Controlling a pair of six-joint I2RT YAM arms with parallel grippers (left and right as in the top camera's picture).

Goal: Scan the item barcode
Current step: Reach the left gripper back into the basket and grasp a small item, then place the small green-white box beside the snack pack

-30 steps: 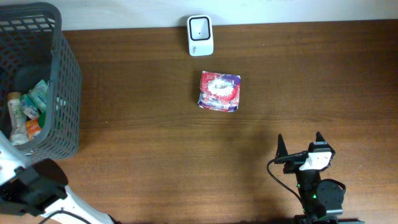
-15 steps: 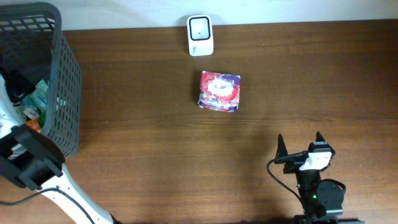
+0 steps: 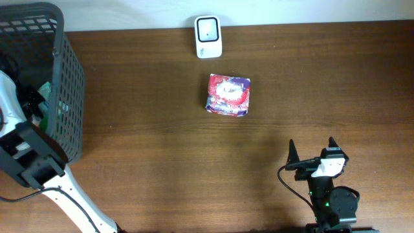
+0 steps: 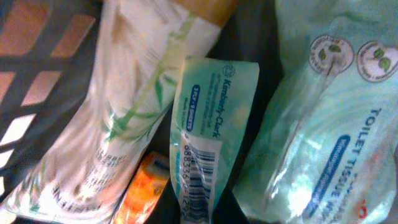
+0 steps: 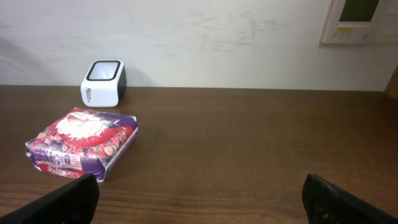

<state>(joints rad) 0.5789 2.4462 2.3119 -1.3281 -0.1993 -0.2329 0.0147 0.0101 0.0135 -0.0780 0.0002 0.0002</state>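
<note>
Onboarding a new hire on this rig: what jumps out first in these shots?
A red and purple packet lies alone mid-table, near the white scanner at the far edge. At the left, the left arm reaches into a dark mesh basket, where its wrist camera fills with a pale green packet showing a barcode. The right claw sits open at the near right.

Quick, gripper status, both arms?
Left gripper: shut, down in the basket; whether it holds anything cannot be told.
Right gripper: open, holding nothing, above the table.
</note>
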